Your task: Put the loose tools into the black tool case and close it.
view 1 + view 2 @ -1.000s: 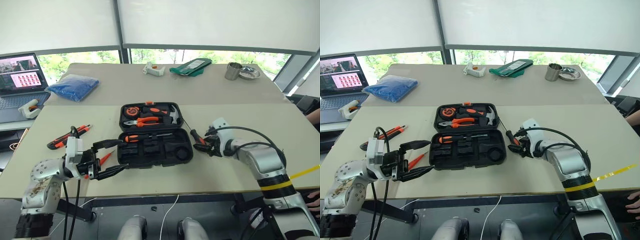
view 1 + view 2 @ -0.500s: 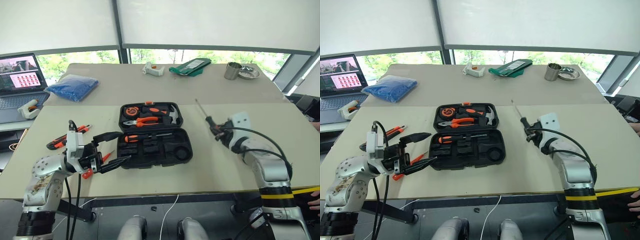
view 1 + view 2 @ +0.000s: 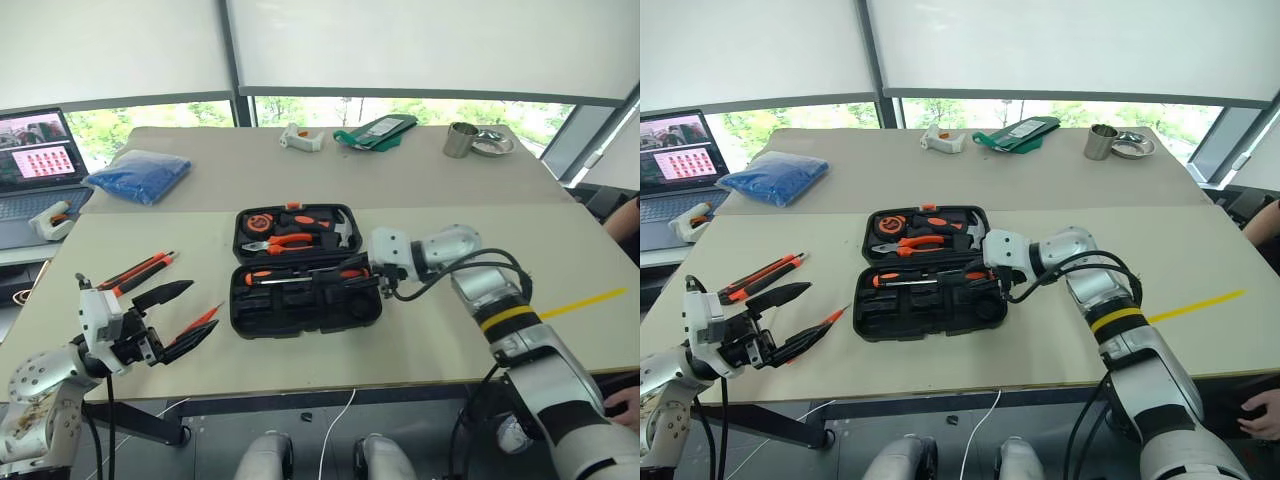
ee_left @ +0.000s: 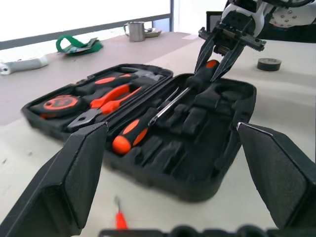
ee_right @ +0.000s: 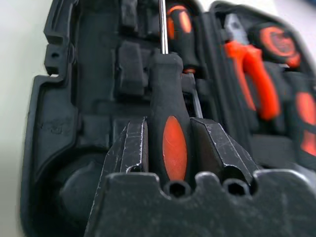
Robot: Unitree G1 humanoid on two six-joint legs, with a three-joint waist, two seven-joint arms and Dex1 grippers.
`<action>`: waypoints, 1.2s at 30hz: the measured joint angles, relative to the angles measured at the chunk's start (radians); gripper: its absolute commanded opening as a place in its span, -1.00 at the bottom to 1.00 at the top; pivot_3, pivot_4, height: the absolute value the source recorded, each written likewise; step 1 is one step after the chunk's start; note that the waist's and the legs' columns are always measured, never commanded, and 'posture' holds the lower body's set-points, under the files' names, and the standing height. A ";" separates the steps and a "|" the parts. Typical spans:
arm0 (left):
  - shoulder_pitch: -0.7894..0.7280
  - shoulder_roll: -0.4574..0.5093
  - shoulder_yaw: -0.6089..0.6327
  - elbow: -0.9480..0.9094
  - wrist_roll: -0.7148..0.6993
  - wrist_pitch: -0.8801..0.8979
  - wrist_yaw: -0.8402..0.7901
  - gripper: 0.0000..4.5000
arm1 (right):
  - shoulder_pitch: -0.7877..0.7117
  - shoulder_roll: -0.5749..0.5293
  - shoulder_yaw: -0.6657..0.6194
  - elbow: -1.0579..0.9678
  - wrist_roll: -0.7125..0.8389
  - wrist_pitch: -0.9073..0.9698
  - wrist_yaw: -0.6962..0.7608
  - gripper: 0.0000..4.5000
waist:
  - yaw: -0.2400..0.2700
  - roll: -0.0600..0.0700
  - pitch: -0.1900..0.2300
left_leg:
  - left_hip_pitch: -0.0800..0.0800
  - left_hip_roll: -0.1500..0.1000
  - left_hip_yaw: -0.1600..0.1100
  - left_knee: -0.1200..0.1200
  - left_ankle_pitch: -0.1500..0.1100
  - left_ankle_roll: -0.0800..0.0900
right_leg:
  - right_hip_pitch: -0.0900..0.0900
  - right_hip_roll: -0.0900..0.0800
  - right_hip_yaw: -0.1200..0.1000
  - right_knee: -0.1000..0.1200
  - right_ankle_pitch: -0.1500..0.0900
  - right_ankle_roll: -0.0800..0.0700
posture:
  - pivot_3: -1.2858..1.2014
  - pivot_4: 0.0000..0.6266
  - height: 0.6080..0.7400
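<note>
The case [image 3: 306,272] lies open at the centre of the left eye view, on the near table [image 3: 440,330]. Pliers [image 3: 283,242], a tape measure [image 3: 262,221] and a hammer [image 3: 343,229] are seated in its upper half. One screwdriver [image 3: 285,275] lies along the top of its lower half.

The right gripper [image 3: 358,283] is seen just right of centre in the left eye view, over the right part of the case's lower half. It is clenched on a second screwdriver [image 5: 170,118], whose black-and-orange handle is pinched between the two fingers [image 5: 134,148] in the right wrist view, with its thin shaft running on over the moulded recesses. In the left wrist view the same gripper is seen at upper right, with the handle between its fingertips above the case. Whether the screwdriver touches the case cannot be told.

The left gripper [image 3: 175,315] is at lower left of the left eye view, spread wide and holding nothing. A tester pen [image 3: 198,320] lies on the table between its fingers, and a knife [image 3: 135,271] lies just above, at the left of the frame. A tape roll [image 4: 269,63] sits at the upper right of the left wrist view, on the table beyond the case.

A blue bundle [image 3: 139,172] rests at upper left on the far table.
</note>
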 measured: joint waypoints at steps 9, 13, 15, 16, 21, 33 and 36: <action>0.007 -0.009 -0.010 0.000 0.023 -0.025 0.005 1.00 | -0.059 0.024 0.013 0.138 -0.081 -0.053 -0.017 -0.56 | -0.010 0.000 0.000 | 0.000 0.001 0.001 -0.002 0.000 -0.001 | -0.002 0.000 0.000 0.003 0.002 0.003 | 0.03 -0.52 1.00; 0.006 -0.010 -0.015 0.000 0.027 -0.026 0.005 1.00 | -0.062 0.020 0.010 0.156 -0.090 -0.067 -0.017 -0.56 | -0.013 0.000 0.000 | 0.000 0.001 0.001 -0.002 0.000 0.000 | -0.002 0.001 0.000 0.003 0.003 0.005 | 0.03 -0.52 1.00; 0.006 -0.010 -0.015 0.000 0.029 -0.028 0.006 1.00 | -0.062 0.014 0.010 0.158 -0.091 -0.076 -0.017 -0.56 | -0.013 0.000 0.000 | 0.000 0.001 0.001 -0.002 0.000 0.000 | -0.002 0.001 0.000 0.003 0.003 0.005 | 0.03 -0.52 1.00; 0.006 -0.010 -0.015 0.000 0.031 -0.029 0.006 1.00 | -0.062 0.012 0.010 0.160 -0.091 -0.079 -0.017 -0.56 | -0.013 0.000 0.000 | 0.000 0.001 0.001 -0.002 0.000 0.000 | -0.002 0.001 0.000 0.003 0.003 0.005 | 0.03 -0.52 1.00; 0.003 -0.015 -0.020 0.007 0.035 -0.040 0.005 1.00 | -0.065 0.012 0.009 0.182 -0.103 -0.098 -0.018 -0.56 | -0.013 0.000 0.000 | 0.000 0.001 0.001 -0.002 0.000 0.000 | -0.002 0.001 0.000 0.003 0.003 0.005 | 0.03 -0.52 1.00; -0.003 -0.024 -0.031 0.026 0.056 -0.067 0.007 1.00 | -0.106 -0.011 -0.090 0.222 -0.017 -0.086 0.088 0.46 | -0.014 0.000 0.000 | 0.000 0.001 0.002 -0.003 0.004 0.004 | -0.002 0.001 0.000 0.002 0.003 0.005 | 0.03 -0.52 1.00; 0.005 -0.033 -0.031 0.027 0.056 -0.069 0.011 1.00 | -0.106 0.004 -0.151 0.220 0.056 -0.052 0.130 0.17 | -0.016 0.000 0.000 | 0.000 0.002 0.002 -0.003 0.003 0.004 | -0.002 0.001 0.000 0.002 0.004 0.005 | 0.03 -0.52 1.00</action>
